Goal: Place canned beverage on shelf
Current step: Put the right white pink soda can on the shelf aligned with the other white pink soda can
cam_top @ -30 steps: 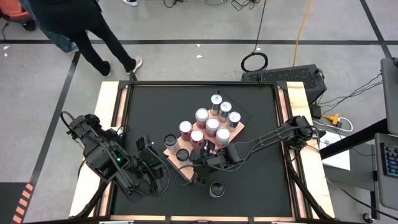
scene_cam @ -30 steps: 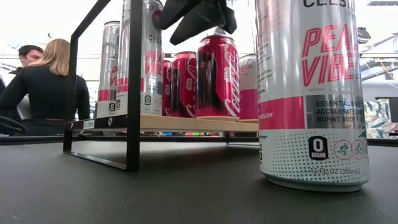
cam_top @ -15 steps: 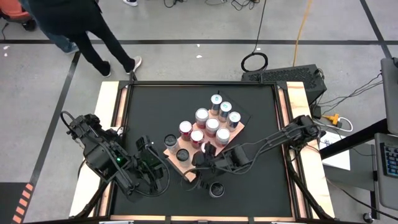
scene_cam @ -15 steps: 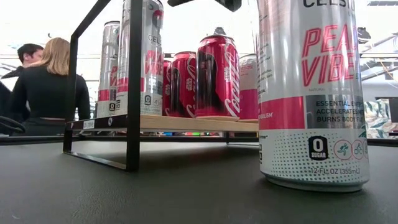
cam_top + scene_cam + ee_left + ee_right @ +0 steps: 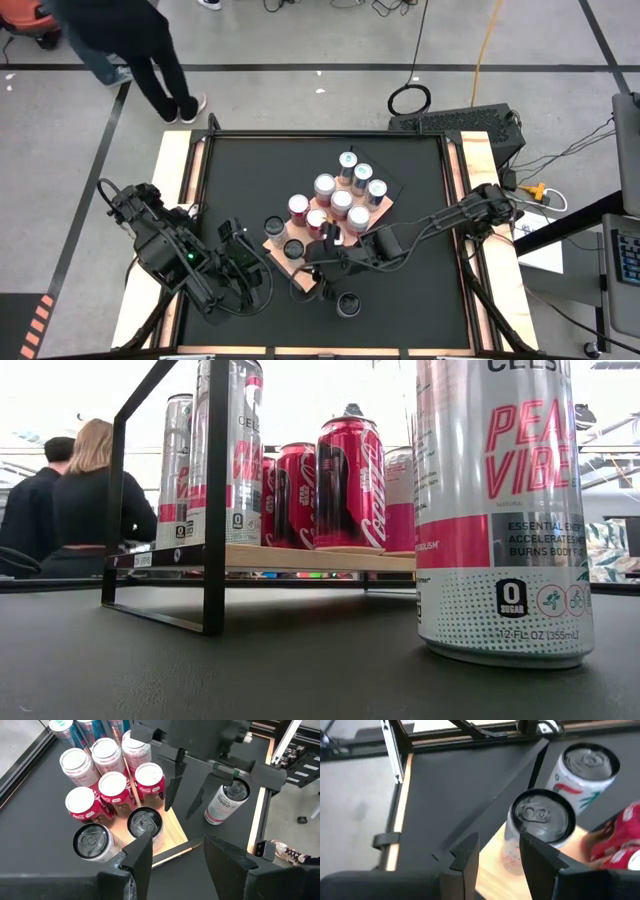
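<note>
R gripper (image 5: 186,790) hovering open, empty, over shelf (image 5: 172,831) corner.
L gripper (image 5: 175,857) open, empty, waiting nearby; Celsius can (image 5: 225,802) standing on black worktop (image 5: 420,290); people behind.

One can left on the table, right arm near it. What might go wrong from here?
1. The right end effector hangs open over a corner of the light-brown wooden shelf, beside a tall black-topped silver can; a sideways sweep might topple it.
2. The tall white-and-pink can stands close to that corner, so a clumsy approach may knock it over.
3. The left end effector, open, waits nearby; the arms might clash.
</note>
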Controlling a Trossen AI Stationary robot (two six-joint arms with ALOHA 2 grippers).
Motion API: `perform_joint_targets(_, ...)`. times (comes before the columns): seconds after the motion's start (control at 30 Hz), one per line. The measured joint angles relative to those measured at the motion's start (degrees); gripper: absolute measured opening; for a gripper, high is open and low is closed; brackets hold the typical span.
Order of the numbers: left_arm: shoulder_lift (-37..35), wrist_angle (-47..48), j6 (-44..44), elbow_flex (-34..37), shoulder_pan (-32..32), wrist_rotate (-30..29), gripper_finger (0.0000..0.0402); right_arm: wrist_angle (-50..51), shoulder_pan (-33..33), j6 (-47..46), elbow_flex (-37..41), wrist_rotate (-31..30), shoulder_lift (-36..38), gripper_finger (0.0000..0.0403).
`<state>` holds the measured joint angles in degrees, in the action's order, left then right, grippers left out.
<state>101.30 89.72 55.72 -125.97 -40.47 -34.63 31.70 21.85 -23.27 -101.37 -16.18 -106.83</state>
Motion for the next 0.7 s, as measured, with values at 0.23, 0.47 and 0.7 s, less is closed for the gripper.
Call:
perform_joint_targets(0.23,0.0,0.2,0.0,0.0,0.0,0.0,0.0173,0.3,-1.4,7.8,-0.1,0.0,-0.4,0.0118)
perform_joint_targets(0.47,0.0,0.3,0.6,0.0,0.0,-0.1,0.0173,0.2,-3.5,11.9,-0.1,0.1,-0.7,0.0118)
perform_joint_targets(0.7,0.0,0.3,0.9,0.0,0.0,-0.2,0.0173,-0.6,-4.0,17.7,-0.1,7.3,-0.7,0.0118)
